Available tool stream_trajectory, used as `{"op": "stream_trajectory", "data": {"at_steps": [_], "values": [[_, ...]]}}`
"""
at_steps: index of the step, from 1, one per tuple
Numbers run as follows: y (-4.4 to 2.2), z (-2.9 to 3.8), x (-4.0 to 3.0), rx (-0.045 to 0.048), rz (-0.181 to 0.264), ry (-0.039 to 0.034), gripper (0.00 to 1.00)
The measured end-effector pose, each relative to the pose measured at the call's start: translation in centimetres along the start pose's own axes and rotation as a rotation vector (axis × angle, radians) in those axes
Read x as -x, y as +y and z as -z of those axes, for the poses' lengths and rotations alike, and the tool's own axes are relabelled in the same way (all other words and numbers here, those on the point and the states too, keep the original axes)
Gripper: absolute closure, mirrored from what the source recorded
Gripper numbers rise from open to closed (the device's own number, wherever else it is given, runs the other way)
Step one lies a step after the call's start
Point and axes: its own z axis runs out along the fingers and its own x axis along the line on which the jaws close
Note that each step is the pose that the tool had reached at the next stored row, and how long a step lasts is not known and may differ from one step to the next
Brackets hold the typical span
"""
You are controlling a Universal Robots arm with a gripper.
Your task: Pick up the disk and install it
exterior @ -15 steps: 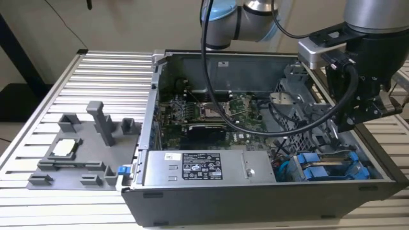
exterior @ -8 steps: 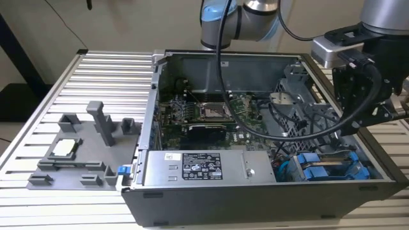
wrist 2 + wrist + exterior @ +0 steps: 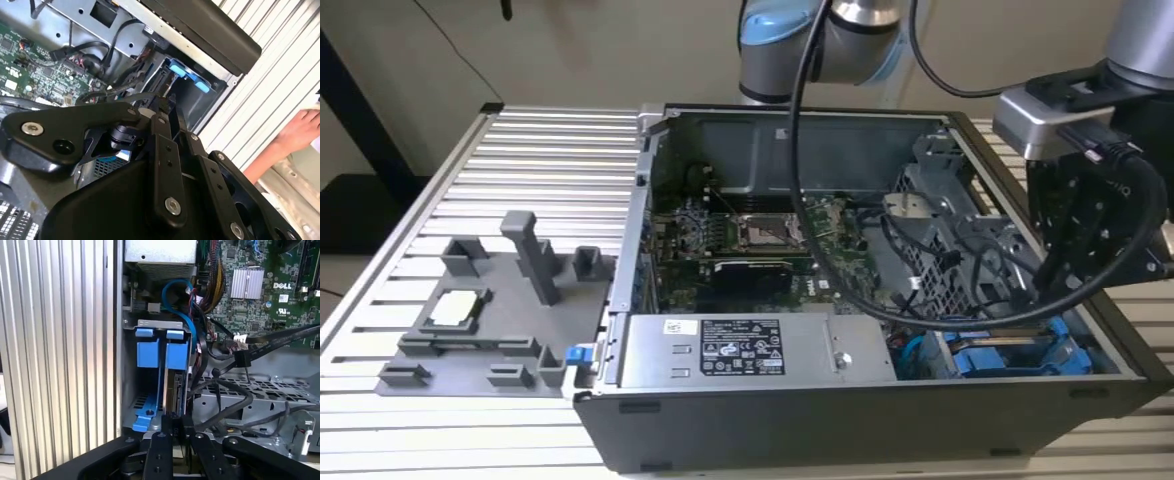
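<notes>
The disk (image 3: 176, 385) stands on edge in the drive bay (image 3: 162, 324) of the open computer case (image 3: 854, 420), its blue carrier frame facing up out of the slot and its grey metal side running down toward the claw (image 3: 173, 424). From where I stand, the claw looks clamped on it: in the first wrist view the two black fingers (image 3: 186, 426) sit close together with the disk's thin edge caught between them. The disk is lined up with the claw and partly sunk in its slot.

Just beside it, in the neighbouring slot of the same bay, sits a second blue carrier (image 3: 147, 352), parallel to the disk and nearly touching it. A blue cable (image 3: 172, 295) loops above the bay, and black cables (image 3: 225, 385) trail across the metal cage on the disk's other side.

In the exterior view the arm (image 3: 827, 40) reaches over the case and comes down at the exterior view's right, over the corner where the blue carriers show. The motherboard (image 3: 747, 240) lies across the middle of the case, and a long grey box with a black-and-white sticker (image 3: 740, 350) sits along the near wall.

The case rests on a ribbed metal counter (image 3: 547, 150). A grey fixture (image 3: 480, 320) stands on it at the exterior view's left, well apart from the claw. In the second wrist view a person's hand (image 3: 300, 132) shows beyond the counter's edge.
</notes>
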Motion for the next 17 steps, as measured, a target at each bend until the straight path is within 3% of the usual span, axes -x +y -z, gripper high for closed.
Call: {"op": "stream_trajectory", "data": {"at_steps": [5,8,10,13,17], "values": [[-0.03,-0.22,-1.14,0.0143,0.0,-0.0007,0.81],[-0.05,-0.34,-1.4,0.0176,-0.003,-0.0007,0.81],[-0.05,-0.42,-1.42,0.0185,-0.007,-0.0045,0.81],[-0.04,-0.53,-1.41,0.0188,-0.015,-0.0209,0.81],[-0.03,-0.62,-1.4,0.0183,-0.028,-0.0525,0.81]]}}
